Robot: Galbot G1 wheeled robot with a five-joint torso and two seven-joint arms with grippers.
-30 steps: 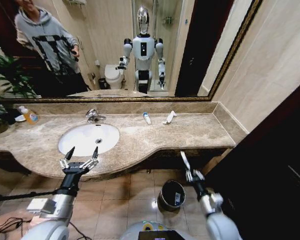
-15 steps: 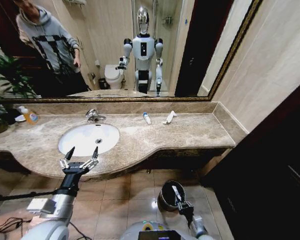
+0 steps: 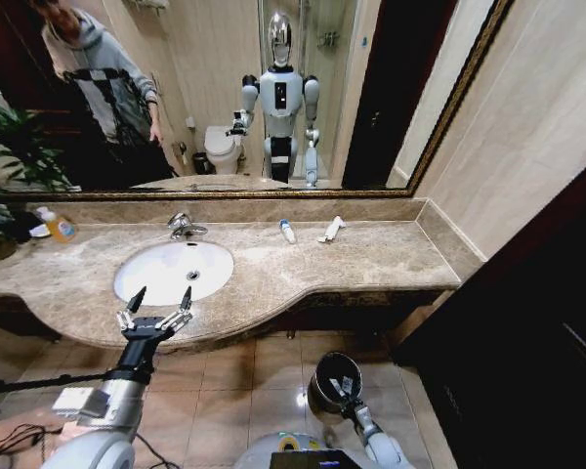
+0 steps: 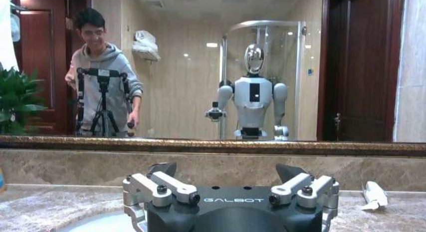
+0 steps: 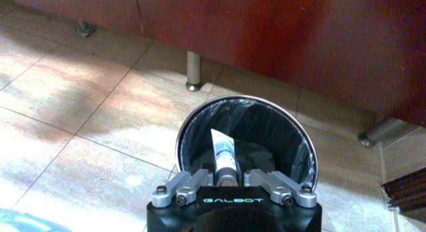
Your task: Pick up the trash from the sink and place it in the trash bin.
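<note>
The right gripper (image 5: 227, 178) clamps a white tube (image 5: 222, 157) directly above the black trash bin (image 5: 293, 142), low in the head view's centre. The left gripper (image 3: 157, 305), fingers spread wide, hovers at the countertop's (image 3: 371, 256) front edge, just below the sink (image 3: 166, 269). Two more tubes (image 3: 287, 231) lie near the mirror (image 3: 234, 98), right of the faucet (image 3: 183, 226).

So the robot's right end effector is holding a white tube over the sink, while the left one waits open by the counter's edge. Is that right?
Not quite. The right end effector holds the white tube over the black trash bin on the floor, not over the sink; the right wrist view shows it. The rest stands: the left end effector waits open at the countertop's edge.
</note>
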